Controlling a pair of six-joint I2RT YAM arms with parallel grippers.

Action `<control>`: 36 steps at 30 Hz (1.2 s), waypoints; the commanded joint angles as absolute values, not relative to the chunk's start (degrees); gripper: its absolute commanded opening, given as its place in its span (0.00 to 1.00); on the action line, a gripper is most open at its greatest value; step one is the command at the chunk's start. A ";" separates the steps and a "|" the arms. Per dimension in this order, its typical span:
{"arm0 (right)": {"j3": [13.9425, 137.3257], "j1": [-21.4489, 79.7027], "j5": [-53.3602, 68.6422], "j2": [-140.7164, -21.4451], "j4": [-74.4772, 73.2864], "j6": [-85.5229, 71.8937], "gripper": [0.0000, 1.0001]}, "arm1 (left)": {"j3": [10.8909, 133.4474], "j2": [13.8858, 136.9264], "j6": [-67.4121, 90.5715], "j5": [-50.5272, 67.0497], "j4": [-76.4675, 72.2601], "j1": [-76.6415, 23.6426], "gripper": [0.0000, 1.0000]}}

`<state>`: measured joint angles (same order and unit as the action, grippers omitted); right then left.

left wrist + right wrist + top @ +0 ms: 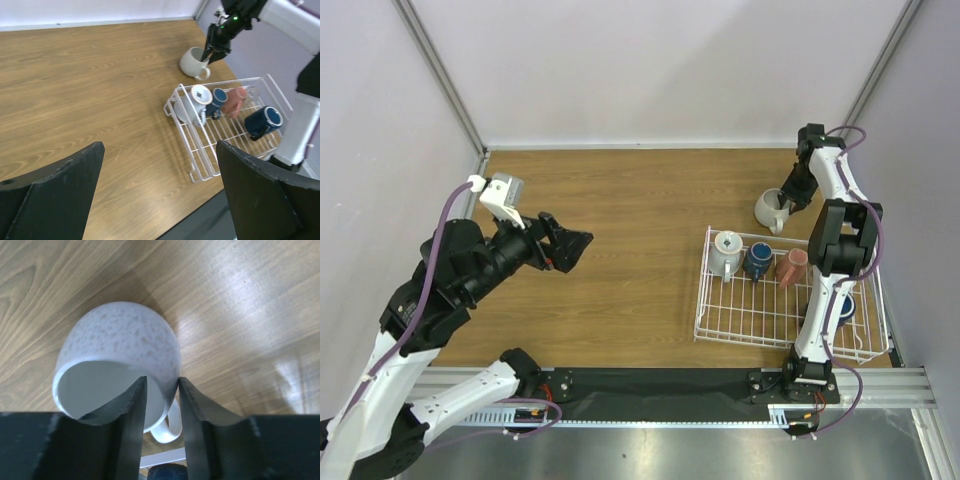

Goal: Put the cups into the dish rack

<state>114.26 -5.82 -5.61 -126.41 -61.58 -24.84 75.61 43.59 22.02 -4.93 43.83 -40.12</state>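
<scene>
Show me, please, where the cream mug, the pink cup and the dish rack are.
cream mug (120, 340), right wrist view, on its speckled outer wall.
pink cup (792, 267), top view, on its side.
dish rack (752, 310), top view, on its bare wire floor.

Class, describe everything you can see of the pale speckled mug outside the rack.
The speckled mug looks like glazed ceramic: cream-white, faintly speckled, rounded, with a loop handle turned toward the dish rack. It is just beyond the rack's far side, above the wooden table, apparently tilted. The right hand pinches its wall, one finger inside the rim, one outside.
</scene>
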 commanded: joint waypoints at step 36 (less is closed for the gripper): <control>136.85 40.77 -13.09 -120.23 -80.24 -33.83 0.00 | 86.92 51.24 31.81 -33.57 64.51 -39.99 1.00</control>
<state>134.52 38.22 -8.75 -123.20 -75.31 -30.26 85.36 53.19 30.20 -29.54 62.83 -40.12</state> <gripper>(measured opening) 0.054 0.996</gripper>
